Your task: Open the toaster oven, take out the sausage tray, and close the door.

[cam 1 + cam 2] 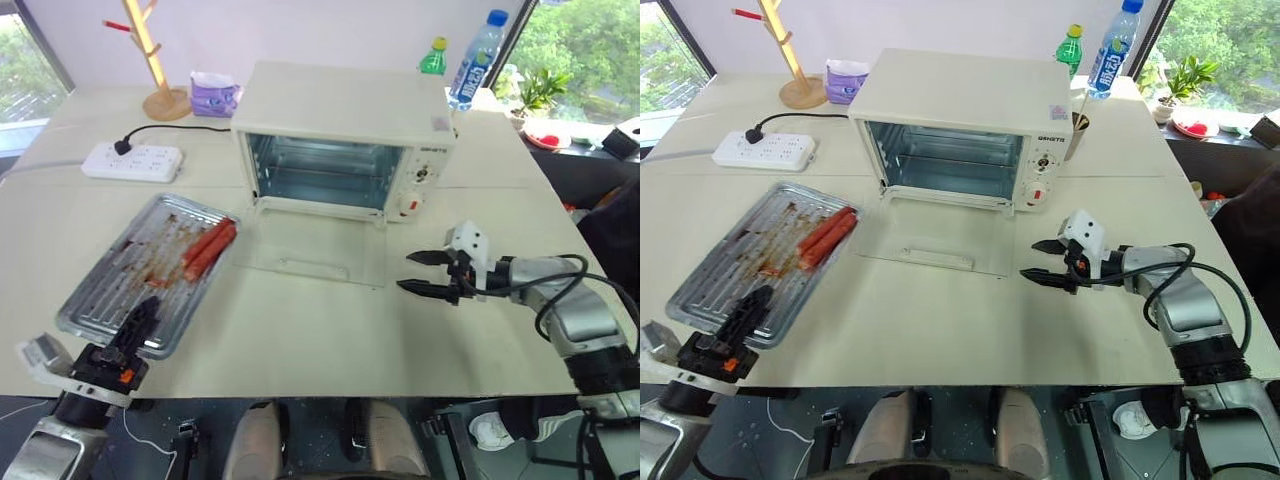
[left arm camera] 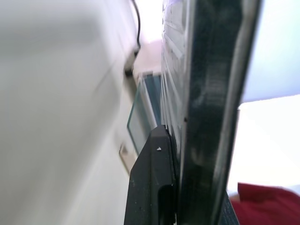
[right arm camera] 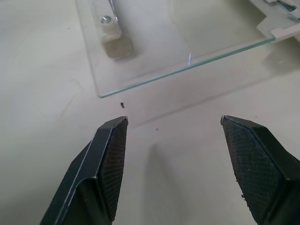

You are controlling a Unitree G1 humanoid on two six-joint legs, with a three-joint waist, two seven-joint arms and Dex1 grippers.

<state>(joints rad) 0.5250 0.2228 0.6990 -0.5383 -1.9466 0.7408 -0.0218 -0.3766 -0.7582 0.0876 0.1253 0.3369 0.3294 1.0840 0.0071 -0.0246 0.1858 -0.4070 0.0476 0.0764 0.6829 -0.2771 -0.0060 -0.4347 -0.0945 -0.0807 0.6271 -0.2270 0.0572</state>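
Observation:
The toaster oven (image 1: pixel 345 120) stands open at the table's middle back, its cavity bare. Its glass door (image 1: pixel 310 255) lies flat on the table in front, bar handle (image 3: pixel 112 42) facing down. The sausage tray (image 1: pixel 150 270) is held up off the table to the oven's left, with red sausages (image 1: pixel 208 250) at its far end. My left gripper (image 1: pixel 138 325) is shut on the tray's near rim (image 2: pixel 211 117), which runs close along one finger (image 2: pixel 150 187). My right gripper (image 1: pixel 418 273) stands open just right of the door's front corner, pointing at it, nothing between its fingers.
A white power strip (image 1: pixel 132 160), a wooden stand (image 1: pixel 160 70) and a purple tissue pack (image 1: pixel 213 95) sit at the back left. Two bottles (image 1: pixel 477 60) stand behind the oven's right side. The table's front edge (image 1: pixel 330 392) is close to the tray.

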